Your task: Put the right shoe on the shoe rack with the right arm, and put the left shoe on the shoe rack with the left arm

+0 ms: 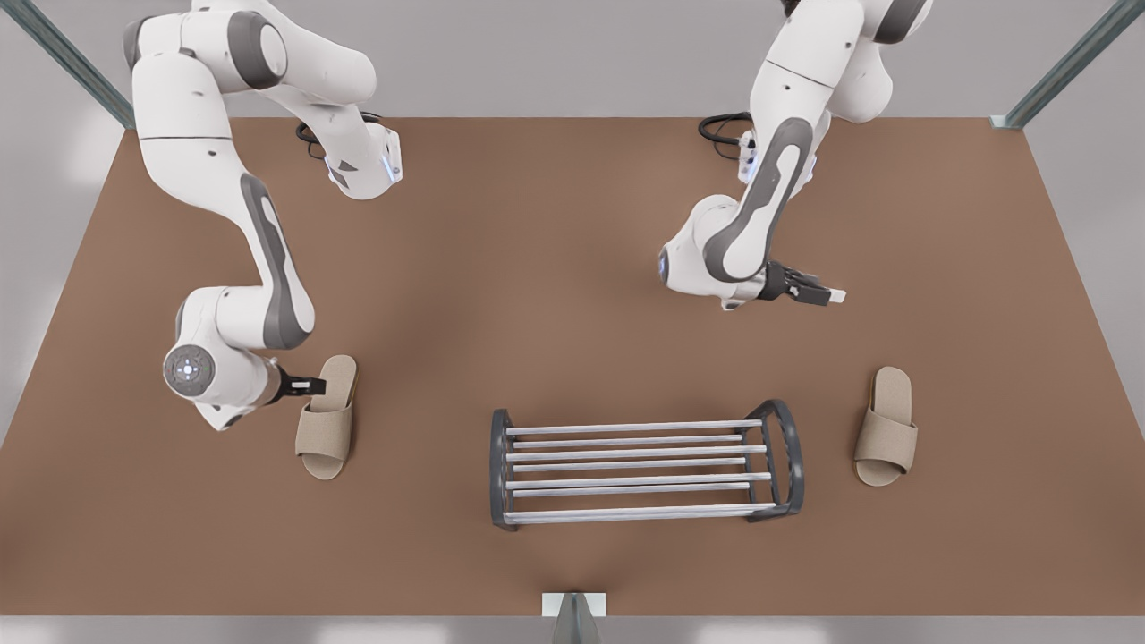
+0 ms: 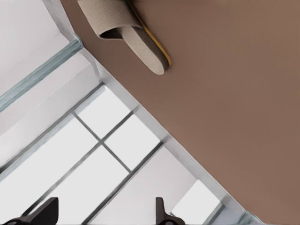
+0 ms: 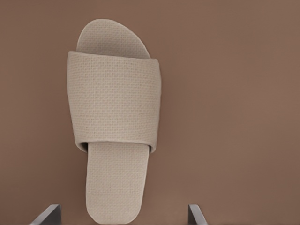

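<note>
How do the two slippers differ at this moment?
The slipper on the front view's left has the right gripper open at its heel; the slipper on the front view's right lies alone, the left gripper open, well apart. Both are beige, flat on the table, beside the shoe rack.

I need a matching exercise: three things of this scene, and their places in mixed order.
1. shoe rack
2. right claw
3. left claw

A. open, over the heel end of the slipper on the front view's left
B. open, in the air, away from the slipper on the front view's right
C. on the table, between both slippers

Pairs: 1-C; 2-A; 3-B
</note>
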`<action>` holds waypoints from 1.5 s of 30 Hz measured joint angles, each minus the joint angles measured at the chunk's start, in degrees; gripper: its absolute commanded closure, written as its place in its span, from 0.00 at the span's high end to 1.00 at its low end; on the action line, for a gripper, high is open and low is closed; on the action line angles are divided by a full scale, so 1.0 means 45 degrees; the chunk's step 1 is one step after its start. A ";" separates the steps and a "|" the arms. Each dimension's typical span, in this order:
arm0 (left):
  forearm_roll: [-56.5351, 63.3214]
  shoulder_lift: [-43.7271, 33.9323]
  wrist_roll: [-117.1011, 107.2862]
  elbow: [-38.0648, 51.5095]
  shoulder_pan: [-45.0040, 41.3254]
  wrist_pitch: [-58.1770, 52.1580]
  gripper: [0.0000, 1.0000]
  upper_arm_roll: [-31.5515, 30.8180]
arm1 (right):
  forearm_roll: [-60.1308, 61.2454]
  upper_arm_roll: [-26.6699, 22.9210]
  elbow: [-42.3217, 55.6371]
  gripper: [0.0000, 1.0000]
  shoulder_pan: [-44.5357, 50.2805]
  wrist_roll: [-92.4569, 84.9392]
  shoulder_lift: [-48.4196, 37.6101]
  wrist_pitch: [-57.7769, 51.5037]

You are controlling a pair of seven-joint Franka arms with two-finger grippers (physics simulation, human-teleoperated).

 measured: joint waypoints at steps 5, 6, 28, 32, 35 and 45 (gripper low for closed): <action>0.1619 -0.0133 -0.4507 -0.1446 0.0081 0.6315 1.00 0.2121 | 0.0012 0.0151 -0.0557 1.00 -0.0291 -0.0099 0.0243 0.2067; 0.2362 -0.0171 -0.5747 -0.1594 0.0116 0.7230 1.00 0.2504 | 0.0015 0.0194 -0.0656 1.00 -0.0448 -0.0151 0.0325 0.2447; 1.3100 0.2207 -2.6338 0.0119 0.3093 1.8792 1.00 0.5581 | 0.0001 0.3725 -0.2917 1.00 -0.5343 -0.1667 0.0303 0.5714; 1.4410 0.3198 -2.8131 0.1355 0.3204 1.9135 1.00 0.5486 | -0.0030 0.3846 -0.2915 1.00 -0.5426 -0.1951 0.0459 0.6107; 1.6435 0.3426 -2.9236 0.1765 0.3936 1.9292 1.00 0.4984 | -0.0076 0.3842 -0.2905 1.00 -0.5488 -0.2154 0.0754 0.6455; 1.9572 0.4042 -3.1833 0.3349 0.6667 1.9475 1.00 0.2375 | -0.0116 0.3835 -0.2734 1.00 -0.5595 -0.2782 0.1604 0.7431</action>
